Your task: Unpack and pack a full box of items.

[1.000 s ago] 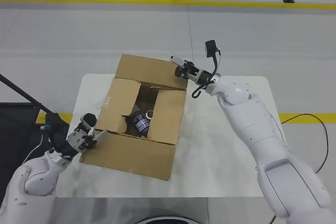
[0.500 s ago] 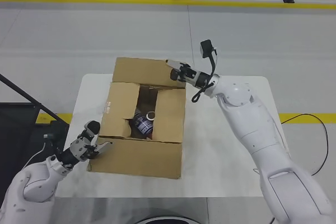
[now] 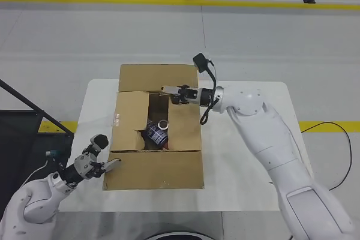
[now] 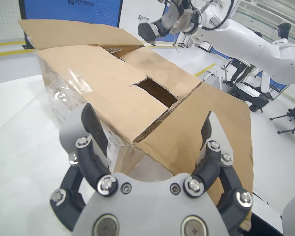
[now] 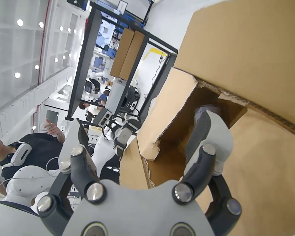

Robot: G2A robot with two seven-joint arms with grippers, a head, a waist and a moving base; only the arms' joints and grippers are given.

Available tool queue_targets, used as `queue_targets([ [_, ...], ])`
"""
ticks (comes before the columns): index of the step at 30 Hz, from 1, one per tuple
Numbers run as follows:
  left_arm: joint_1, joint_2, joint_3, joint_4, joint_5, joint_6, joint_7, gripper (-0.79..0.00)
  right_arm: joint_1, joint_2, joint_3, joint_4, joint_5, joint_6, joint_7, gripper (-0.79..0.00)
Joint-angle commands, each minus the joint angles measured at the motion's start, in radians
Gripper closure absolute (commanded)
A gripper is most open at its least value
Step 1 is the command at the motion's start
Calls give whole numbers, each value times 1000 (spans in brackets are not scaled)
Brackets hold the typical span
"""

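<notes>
1. Cardboard box point(image 3: 153, 171) sits in the middle of the white table point(image 3: 246, 174). Its far and near flaps are folded outward, and its left and right flaps lie over the top with a gap between them.
2. Through that gap, a dark-labelled container point(image 3: 156, 133) lies inside the box.
3. Left gripper point(image 4: 148, 124) is at the box's near-left corner with its jaws spread wide. One finger is beside the left wall and the other is by the near flap, grasping nothing.
4. Right gripper point(image 3: 166, 91) hovers over the far end of the gap, jaws released and empty.
</notes>
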Motion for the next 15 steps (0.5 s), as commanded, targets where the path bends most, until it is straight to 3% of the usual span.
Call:
queue_targets([
  [1, 20, -2, -21, -6, -5, 25, 47, -785, 4, -9, -28, 1, -17, 34, -9, -785],
  [7, 98, -10, -71, -50, 35, 79, 155, -785, 38, -51, -107, 78, 9, 97, -21, -785],
  [15, 188, -25, -91, -124, 155, 166, 278, -785, 86, -129, -188, 229, 122, 90, -10, -785],
])
